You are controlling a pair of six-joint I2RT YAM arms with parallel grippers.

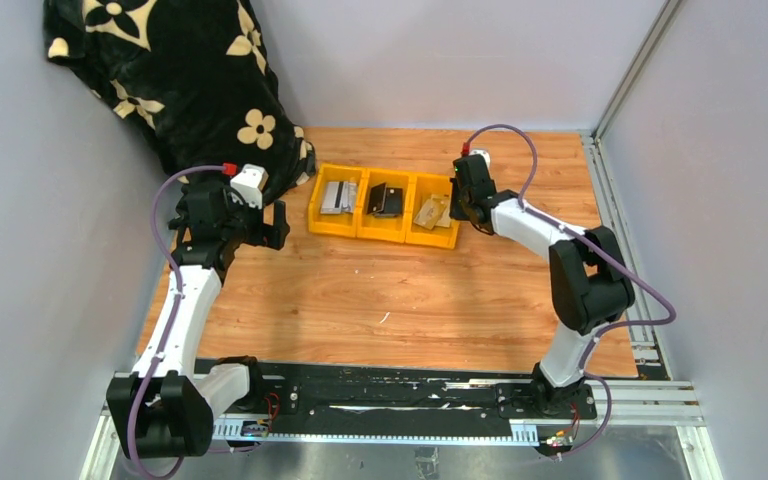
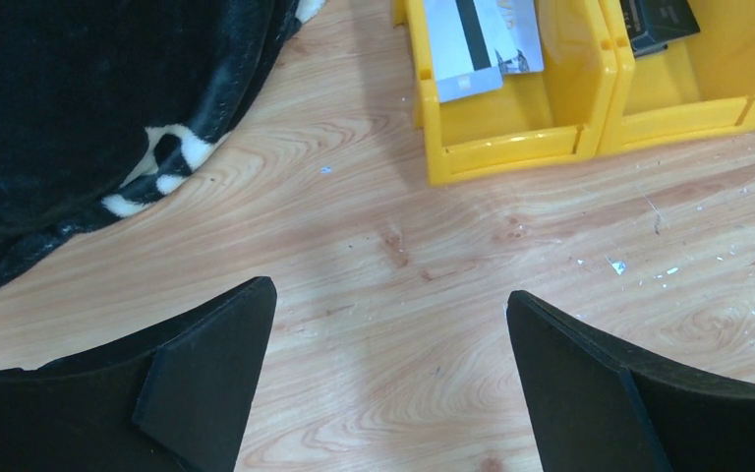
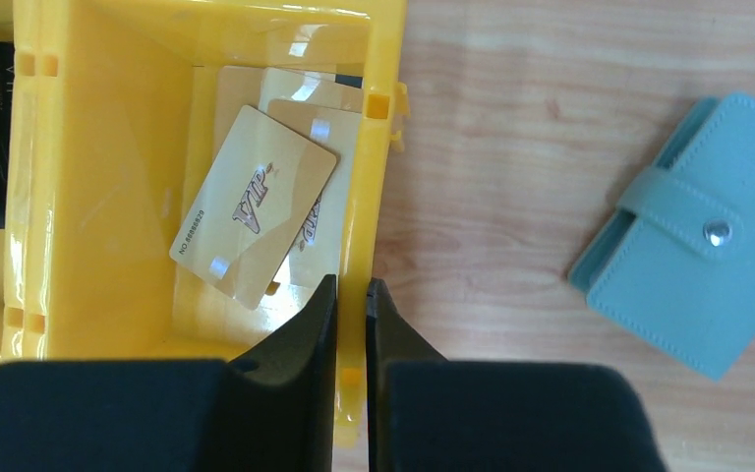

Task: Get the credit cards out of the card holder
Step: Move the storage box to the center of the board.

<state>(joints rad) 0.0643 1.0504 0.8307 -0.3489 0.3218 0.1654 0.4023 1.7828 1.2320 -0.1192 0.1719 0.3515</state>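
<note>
The card holder (image 3: 693,231) is a grey-green wallet lying closed on the wood, its snap tab fastened. It shows only in the right wrist view, to the right of the yellow bins; in the top view the right arm hides it. My right gripper (image 3: 352,285) is shut on the right wall of the rightmost bin (image 3: 378,167). Gold cards (image 3: 254,206) lie in that bin. In the top view the right gripper (image 1: 468,205) is at the bins' right end. My left gripper (image 2: 388,295) (image 1: 272,226) is open and empty above bare wood, left of the bins.
Three joined yellow bins (image 1: 383,232) stand at the table's middle back. The left one holds white cards (image 1: 338,197), the middle one black cards (image 1: 387,200). A black flowered cloth (image 1: 180,70) drapes the back left corner, close to the left gripper.
</note>
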